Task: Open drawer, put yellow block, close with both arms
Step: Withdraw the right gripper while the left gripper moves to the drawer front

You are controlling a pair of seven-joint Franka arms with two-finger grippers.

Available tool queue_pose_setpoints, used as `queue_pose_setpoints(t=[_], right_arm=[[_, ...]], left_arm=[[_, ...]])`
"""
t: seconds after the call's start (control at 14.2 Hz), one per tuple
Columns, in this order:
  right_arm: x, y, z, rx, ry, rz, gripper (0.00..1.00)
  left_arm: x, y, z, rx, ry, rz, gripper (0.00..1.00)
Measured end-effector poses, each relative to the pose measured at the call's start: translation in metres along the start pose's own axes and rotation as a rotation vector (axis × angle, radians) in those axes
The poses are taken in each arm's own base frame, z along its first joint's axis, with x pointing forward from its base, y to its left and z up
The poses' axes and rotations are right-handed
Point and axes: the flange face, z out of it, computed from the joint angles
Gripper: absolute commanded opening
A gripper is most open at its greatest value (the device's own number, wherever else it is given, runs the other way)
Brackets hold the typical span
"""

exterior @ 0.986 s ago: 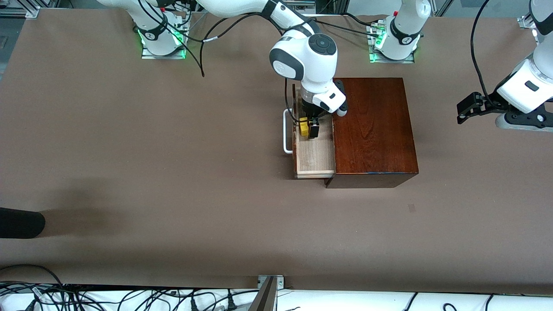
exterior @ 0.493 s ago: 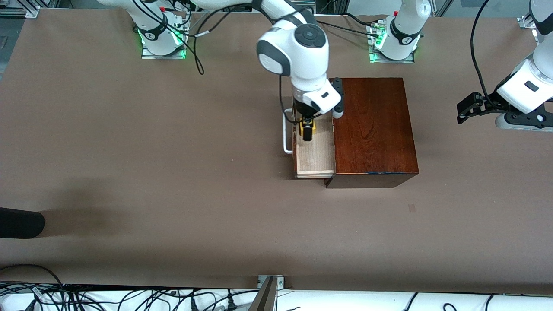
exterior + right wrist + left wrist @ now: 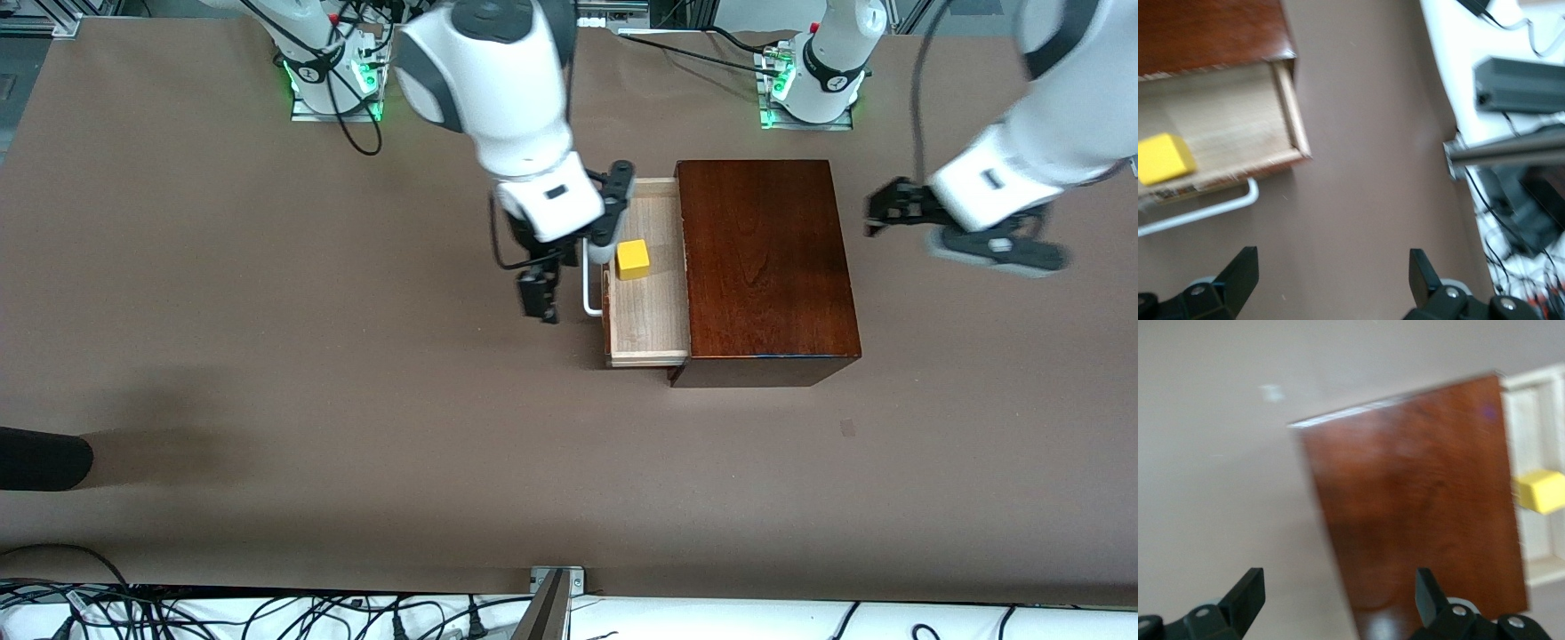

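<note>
The yellow block (image 3: 633, 259) lies loose in the open drawer (image 3: 649, 316), a pale wood tray pulled out of the dark mahogany box (image 3: 765, 267). Its white handle (image 3: 590, 298) points toward the right arm's end of the table. My right gripper (image 3: 540, 298) hangs open and empty over the table just beside that handle. In the right wrist view the block (image 3: 1163, 159), the tray (image 3: 1231, 120) and the handle (image 3: 1205, 212) show, with my open gripper (image 3: 1328, 280) over bare table. My left gripper (image 3: 882, 213) is open, over the table beside the box (image 3: 1418, 493).
A black object (image 3: 40, 458) juts in at the table edge toward the right arm's end. Cables and a metal post (image 3: 549, 604) run along the edge nearest the camera. The right wrist view shows a grey box (image 3: 1518, 83) off the table.
My right gripper let go of the yellow block, rose and moved off the drawer to beside the handle. The block now rests in the tray. My left arm swung in toward the box.
</note>
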Motion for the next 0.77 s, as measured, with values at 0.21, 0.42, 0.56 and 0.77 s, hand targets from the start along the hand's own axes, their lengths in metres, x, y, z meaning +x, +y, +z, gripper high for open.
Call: queue_pose_setpoints(t=[0.21,0.42,0.56,0.77], right_arm=[[-0.053,0.052,-0.028,0.038,-0.040,0.163,1.00],[-0.107,0.089,-0.045,0.080,-0.055,0.297,1.00],[-0.142,0.102,-0.057,0.095,-0.067,0.369,1.00],[-0.189,0.105,-0.082,0.119,-0.078,0.499,1.00]], left_arm=[[0.031,0.103,0.051,-0.037,-0.067,0.189,1.00],[0.053,0.193,0.054,-0.072,-0.024,0.370,1.00],[0.061,0.239,0.047,-0.092,0.069,0.552,1.00],[0.068,0.281,0.059,-0.092,0.173,0.906,1.00]])
